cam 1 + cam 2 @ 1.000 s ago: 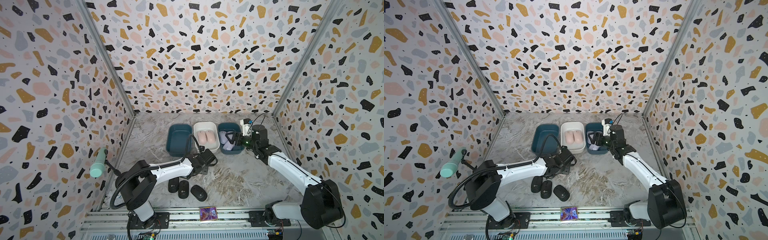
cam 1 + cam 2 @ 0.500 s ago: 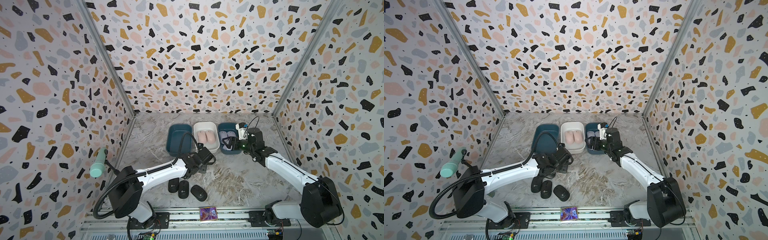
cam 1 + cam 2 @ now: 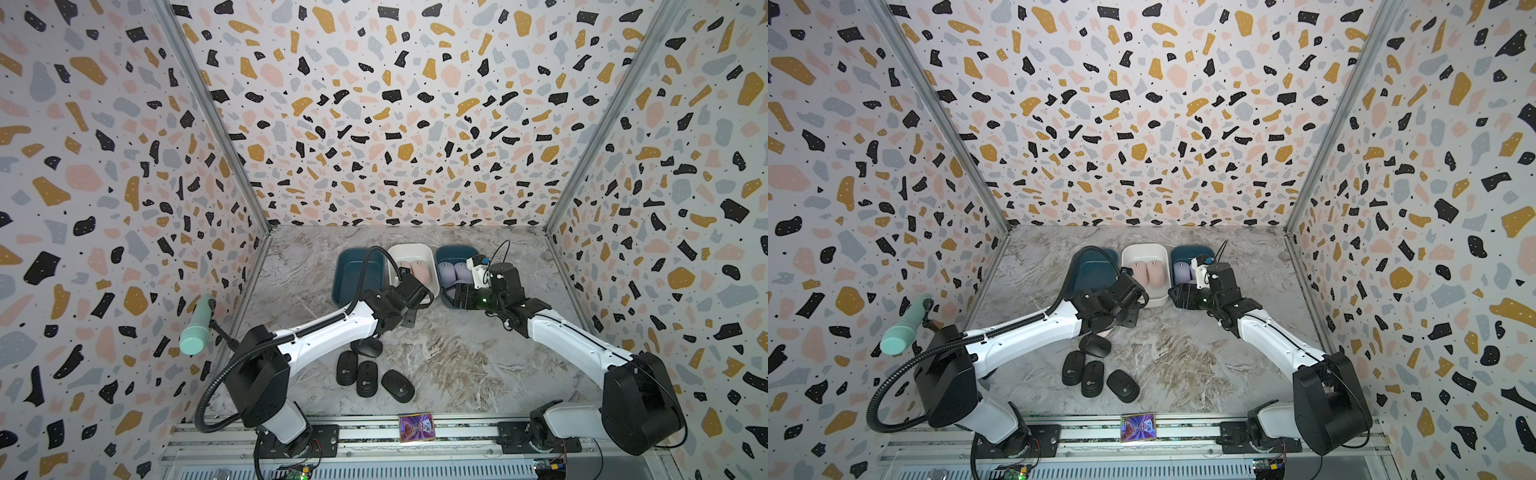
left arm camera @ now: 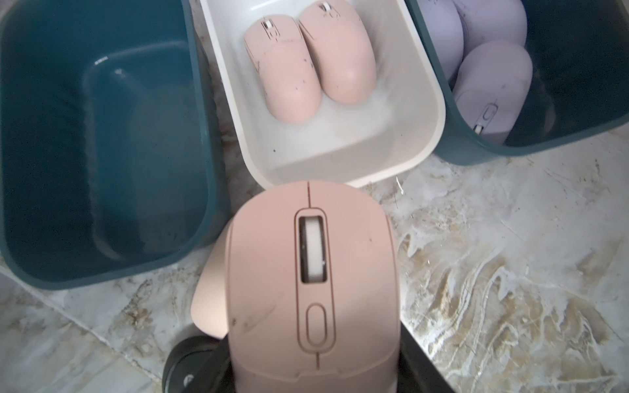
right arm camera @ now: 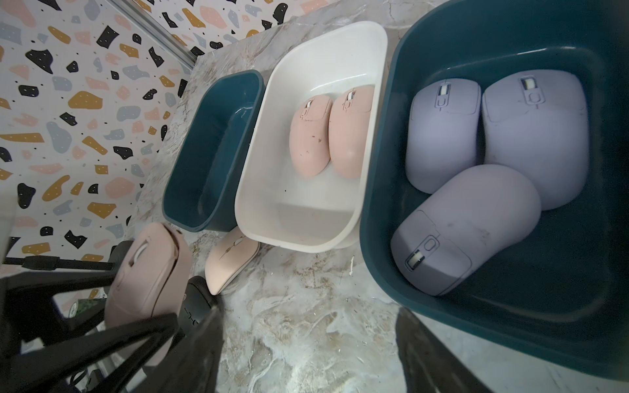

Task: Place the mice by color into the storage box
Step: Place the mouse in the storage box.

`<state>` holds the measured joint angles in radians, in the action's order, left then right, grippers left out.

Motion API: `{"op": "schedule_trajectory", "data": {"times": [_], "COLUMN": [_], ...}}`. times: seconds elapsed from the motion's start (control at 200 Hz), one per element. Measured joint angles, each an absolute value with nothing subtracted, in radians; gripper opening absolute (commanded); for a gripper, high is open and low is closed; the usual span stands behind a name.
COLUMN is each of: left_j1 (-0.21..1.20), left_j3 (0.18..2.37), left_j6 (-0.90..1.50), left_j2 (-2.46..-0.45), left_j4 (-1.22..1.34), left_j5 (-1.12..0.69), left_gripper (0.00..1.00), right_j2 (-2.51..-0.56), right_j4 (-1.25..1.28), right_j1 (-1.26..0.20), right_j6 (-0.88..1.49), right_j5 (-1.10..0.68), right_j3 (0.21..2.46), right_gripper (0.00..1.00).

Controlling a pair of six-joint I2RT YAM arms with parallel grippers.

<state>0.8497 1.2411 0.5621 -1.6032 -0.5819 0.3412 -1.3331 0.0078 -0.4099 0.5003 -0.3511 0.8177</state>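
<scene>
- Left pincer [image 3: 415,293] clamps a pink mouse [image 4: 313,289], long axis aimed at 12 o'clock, where the white box [image 4: 340,149] lies just ahead.
- Right pincer [image 3: 459,297], jaws apart and empty, hangs at the box's 4 o'clock.

our left arm [image 3: 324,332] lies low and long, reaching from its base at the near rail forward and toward the middle. our left gripper [image 3: 415,293] is clamped on a pink mouse [image 4: 313,289], gripping it by its two sides. our right arm [image 3: 573,345] slants forward and inward from its own base. our right gripper [image 3: 460,297] has its jaws apart with nothing between them; the right wrist view shows its dark fingers [image 5: 432,357] spread. the two grippers are near each other, not touching.
</scene>
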Motion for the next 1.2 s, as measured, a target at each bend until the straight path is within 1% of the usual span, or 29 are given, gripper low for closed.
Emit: {"op": "schedule_trajectory", "data": {"times": [0.205,0.506,0.836,1.196], "left_j1": [0.773,0.694,0.677,0.682], "left_j3": [1.33,1.544,1.748,1.801], "left_j6": [0.498,0.412,0.371,0.37], "left_j2": [-1.687,-1.88,-2.07,-2.178], "left_j4": [-0.582,-0.582,-0.599,-0.612], "left_j5": [0.324,0.281,0.242,0.199], "left_gripper": [0.54,0.54,0.54,0.54], "right_j2": [-1.332,-1.332,-1.332,-1.32], "right_j4": [0.007,-0.007,-0.031,-0.038], "right_j1": [-0.41,-0.41,-0.41,-0.41], "right_j6": [0.5,0.5,0.5,0.5], "right_j5": [-0.352,-0.356,-0.356,-0.36], "right_j3": [0.818,0.818,0.818,0.818], "right_gripper": [0.8,0.8,0.8,0.8]}}
